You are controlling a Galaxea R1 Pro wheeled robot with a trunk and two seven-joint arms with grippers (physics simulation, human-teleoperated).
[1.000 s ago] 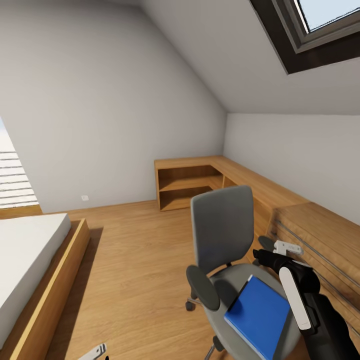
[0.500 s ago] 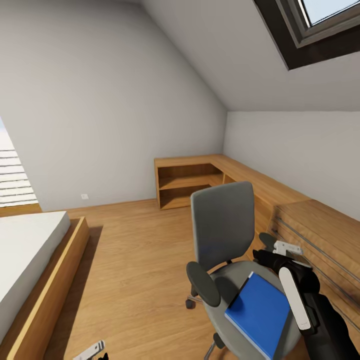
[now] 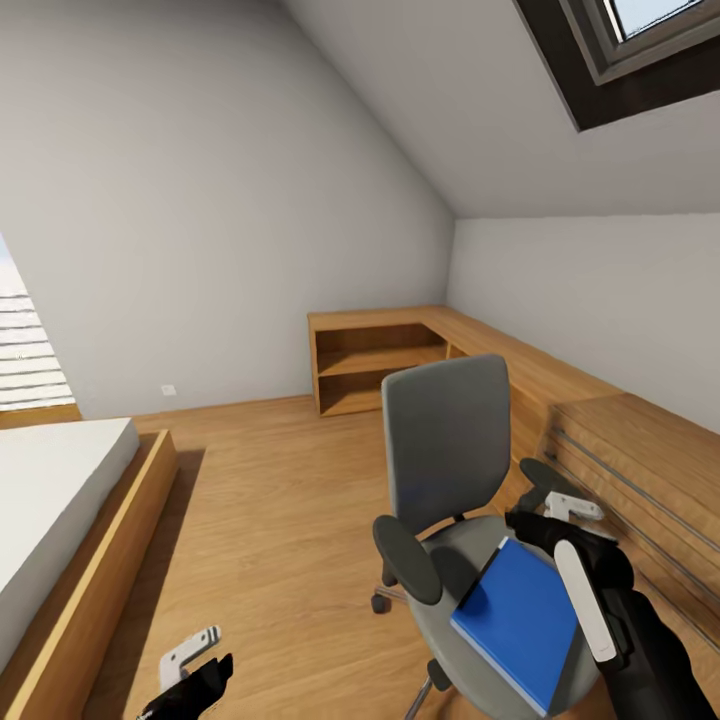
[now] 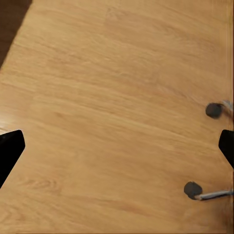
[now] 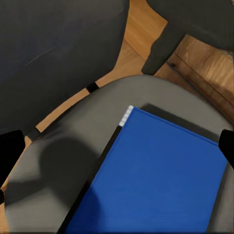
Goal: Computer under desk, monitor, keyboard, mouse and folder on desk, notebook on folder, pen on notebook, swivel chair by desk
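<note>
Folder (bright blue) lay flat on the swivel chair seat, directly beneath the right gripper, whose fingers were spread and empty; left gripper fingers likewise spread above the floor.

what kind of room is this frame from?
Looks like an attic bedroom: a bed with a wooden frame at the left, a sloped ceiling with a skylight, and low wooden shelving along the far wall. A swivel chair with a blue folder on its seat suggests a study corner.
</note>
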